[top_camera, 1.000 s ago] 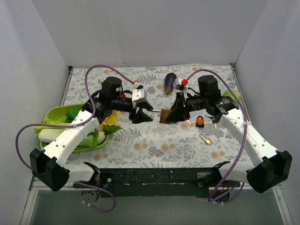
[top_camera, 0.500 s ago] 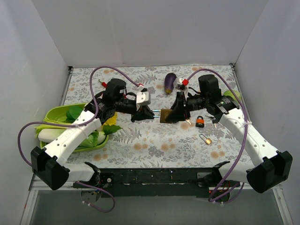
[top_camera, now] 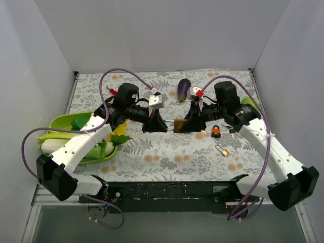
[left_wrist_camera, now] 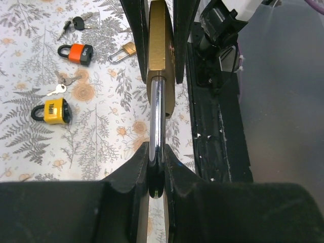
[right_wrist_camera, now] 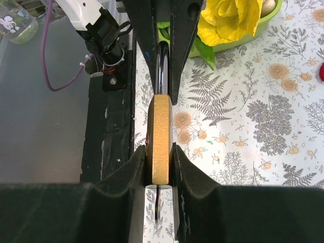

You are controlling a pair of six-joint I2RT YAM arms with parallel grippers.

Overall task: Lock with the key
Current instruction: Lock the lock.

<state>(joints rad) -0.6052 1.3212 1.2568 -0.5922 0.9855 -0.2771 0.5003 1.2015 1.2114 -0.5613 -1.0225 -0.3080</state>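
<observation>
A brass padlock (top_camera: 178,125) hangs in the air between both grippers at the middle of the table. My left gripper (top_camera: 161,123) is shut on its steel shackle (left_wrist_camera: 157,116); in the left wrist view (left_wrist_camera: 156,152) the fingers pinch the shackle's bend, with the brass body (left_wrist_camera: 159,40) beyond. My right gripper (top_camera: 188,123) is shut on the brass body (right_wrist_camera: 161,136); in the right wrist view (right_wrist_camera: 161,152) the shackle (right_wrist_camera: 162,66) runs on into the left fingers. A thin dark key (right_wrist_camera: 158,205) sticks out of the lock's near end, between my right fingers.
An orange padlock (top_camera: 216,132) and a small brass padlock (top_camera: 221,150) lie right of the grippers. A yellow padlock (left_wrist_camera: 50,110) and loose keys (left_wrist_camera: 76,23) lie nearby. An eggplant (top_camera: 183,88) lies at the back. A green basket (top_camera: 61,124) with vegetables and a yellow flower (top_camera: 119,129) stands at the left.
My left gripper has rolled about its wrist and moved right, closer to the lock body, and closed on the shackle. My right gripper has kept hold of the body and turned slightly.
</observation>
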